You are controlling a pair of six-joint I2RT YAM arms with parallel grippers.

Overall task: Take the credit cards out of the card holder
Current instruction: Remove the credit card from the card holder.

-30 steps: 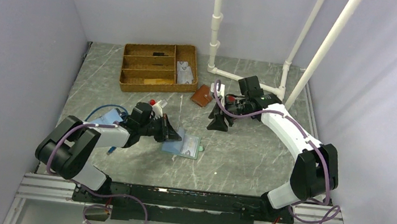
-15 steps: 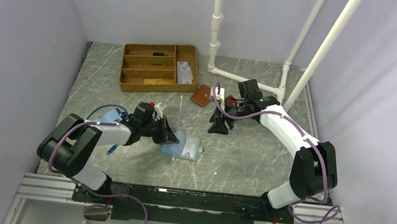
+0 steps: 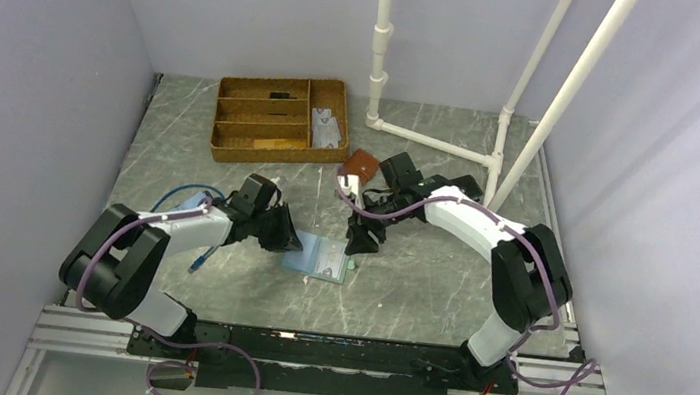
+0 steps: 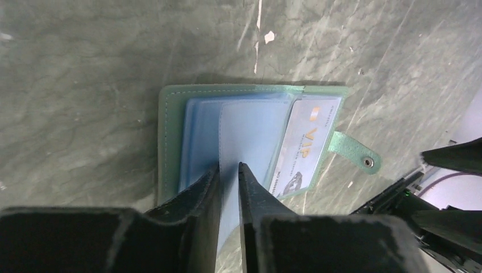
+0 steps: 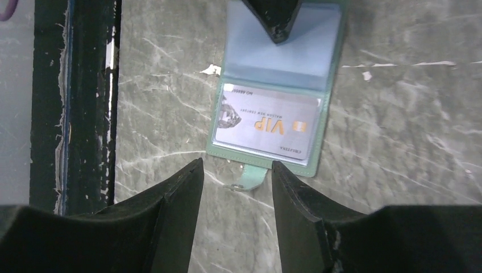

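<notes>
Grey marbled worktop, lilac walls. Open mint-green leather card holder, silver VIP card pocketed. Left gripper barely parted over blue sleeve, grip unclear; right gripper released.

One card holder showing one credit card; one brown wallet; one wicker tray of four compartments; two tools, left tool and right tool; one tabletop.

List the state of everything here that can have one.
card holder, lying open on the table, strap unsnapped.
VIP card, inside its clear pocket.
left gripper, fingers narrowly apart with a blue sleeve between them; grip unclear.
right gripper, fingers open, empty, above the strap end.
</notes>
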